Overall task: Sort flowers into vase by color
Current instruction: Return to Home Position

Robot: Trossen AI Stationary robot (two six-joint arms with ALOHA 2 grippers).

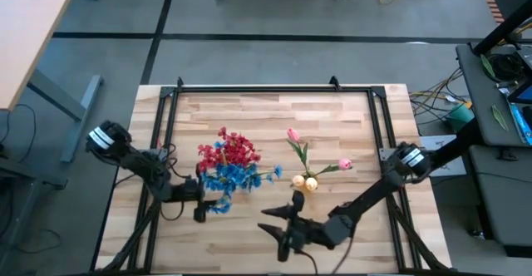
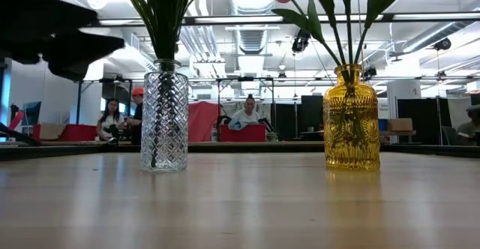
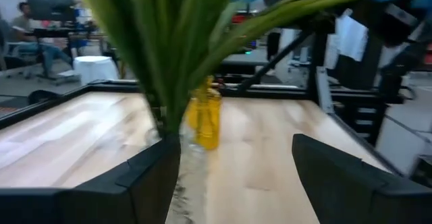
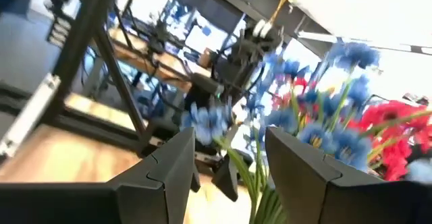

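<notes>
Now 2 vases stand on the wood table (image 1: 332, 118). The clear vase (image 2: 165, 121) holds the red flowers (image 1: 237, 150) and the blue flowers (image 1: 233, 178), packed close together. The yellow vase (image 2: 351, 121) holds the pink tulips (image 1: 293, 133) and the cream buds (image 1: 304, 182). From the table-top camera, the 2 vases stand upright and well apart.

The left gripper (image 1: 202, 203) is raised above the table, just beside the blue flowers, on the side nearer the table's front edge. Its fingers (image 3: 135, 183) are spread wide and pinch nothing. In the left wrist view, the green stems (image 3: 162, 42) and the clear vase show ahead, in the gap between the 2 fingers and closer to one of them. I cannot tell if that finger touches the glass. The yellow vase shows farther off across the table.

The right gripper (image 1: 278, 226) is near the front edge, apart from the cream buds. Its fingers (image 4: 169, 173) are spread too and hold nothing. Its wrist camera looks past them at the blue flowers, with the red ones off to one side.

Some people (image 2: 246, 116) sit far back in the room.
</notes>
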